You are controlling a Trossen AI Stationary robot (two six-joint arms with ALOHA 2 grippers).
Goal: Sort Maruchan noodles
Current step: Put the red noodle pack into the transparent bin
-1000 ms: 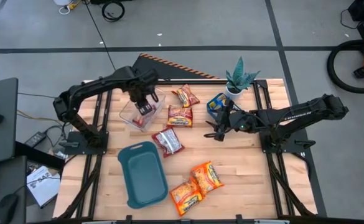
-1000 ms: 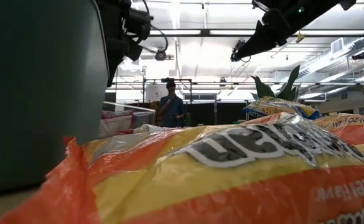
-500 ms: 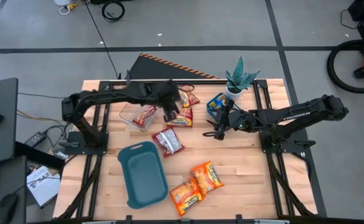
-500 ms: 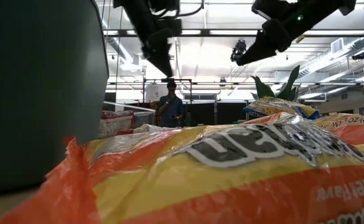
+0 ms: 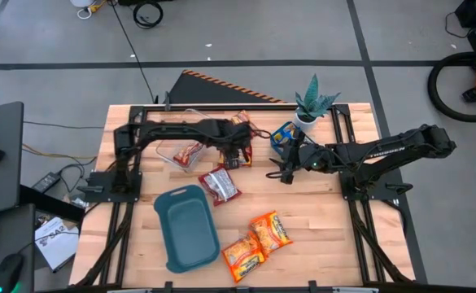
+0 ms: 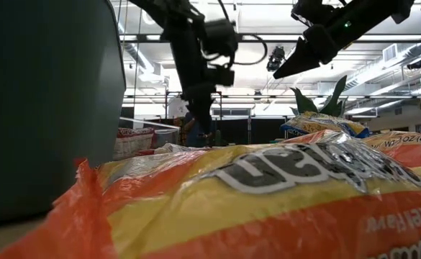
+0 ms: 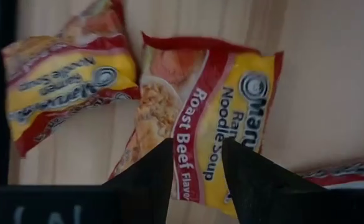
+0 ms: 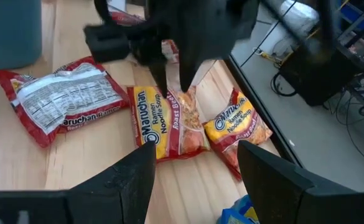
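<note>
On the wooden tabletop (image 5: 319, 212), the left claw (image 8: 172, 74) hangs open over the Roast Beef packet (image 7: 213, 137): lower squarely, pinch mid-packet; the open right claw (image 5: 282, 172) waits nearby.

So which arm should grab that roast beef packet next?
Left. The left gripper hangs open right above the roast beef packet, fingers straddling it. The right gripper waits off to the side, open.

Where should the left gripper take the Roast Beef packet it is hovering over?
Probably from straight above, across the middle. The Roast Beef packet lies flat on the table, and the open left gripper already straddles its red band; the neighbouring packet touches its edge.
</note>
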